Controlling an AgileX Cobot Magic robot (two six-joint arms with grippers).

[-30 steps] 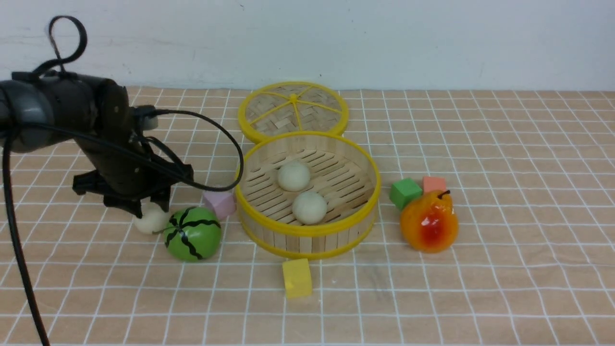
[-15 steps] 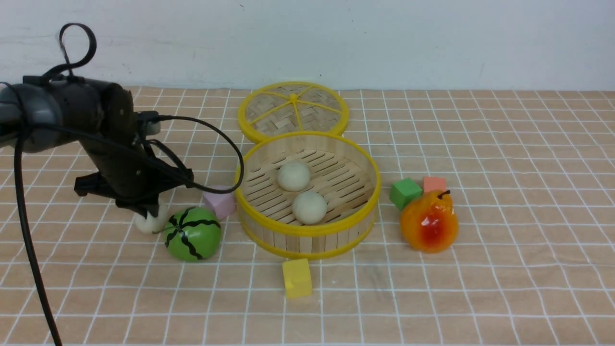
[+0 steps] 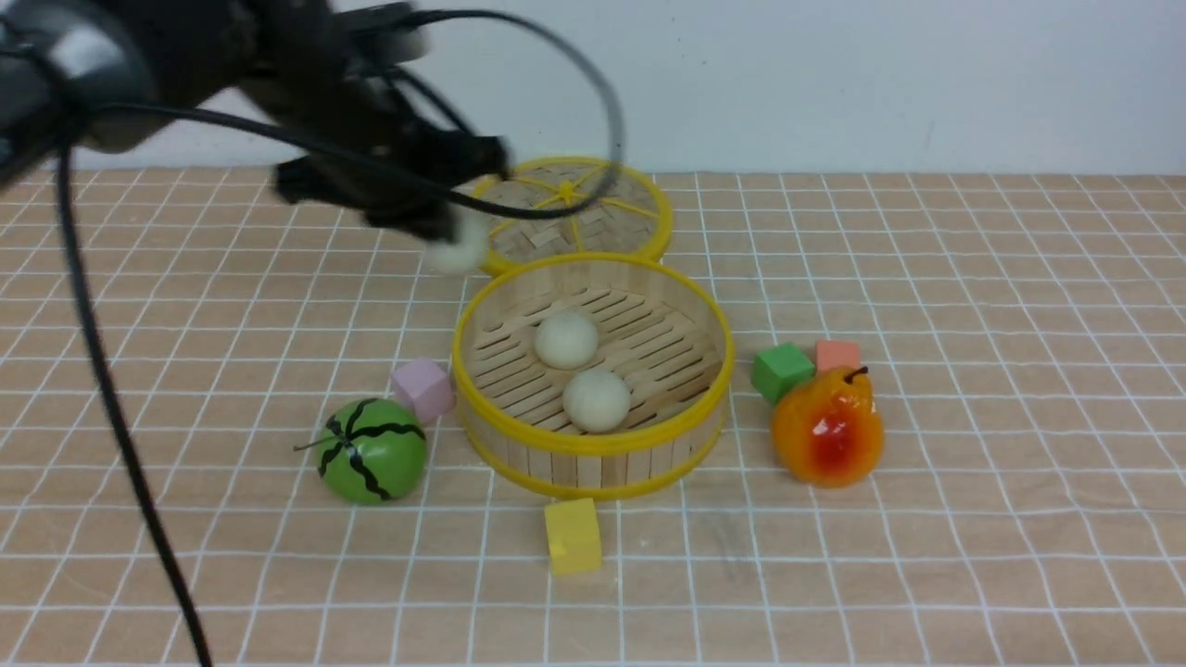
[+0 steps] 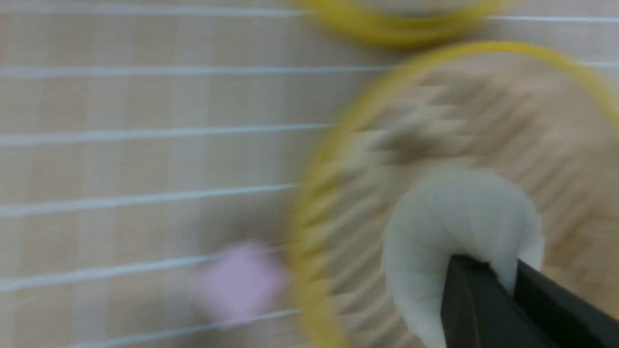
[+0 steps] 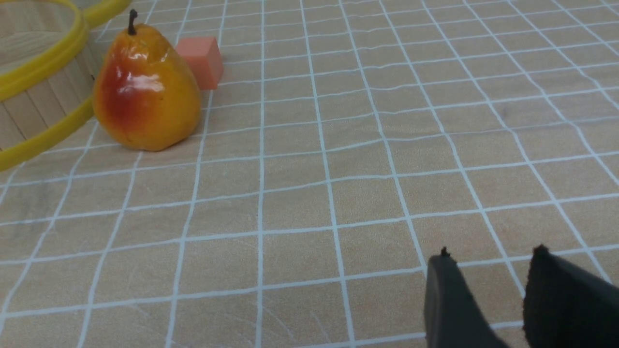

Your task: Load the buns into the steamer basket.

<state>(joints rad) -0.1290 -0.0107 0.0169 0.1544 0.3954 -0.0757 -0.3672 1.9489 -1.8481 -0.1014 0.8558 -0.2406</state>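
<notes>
- Starting on the left of the tabletop: the green watermelon toy sits there, with the pink cube just beside the steamer basket.
- My left gripper is up in the air, fingers pinching the third bun. It hangs over the basket's far-left rim and is badly blurred.
- Inside the basket, on the slats, lie the far bun and the near bun, close together.
- The lid lies flat just behind the basket, toward the far edge.
- The yellow cube stands just in front of the basket.
- To the basket's right, the green cube and orange cube crowd the pear.
- My right gripper is low over bare cloth, fingers spread a little, holding nothing.
</notes>
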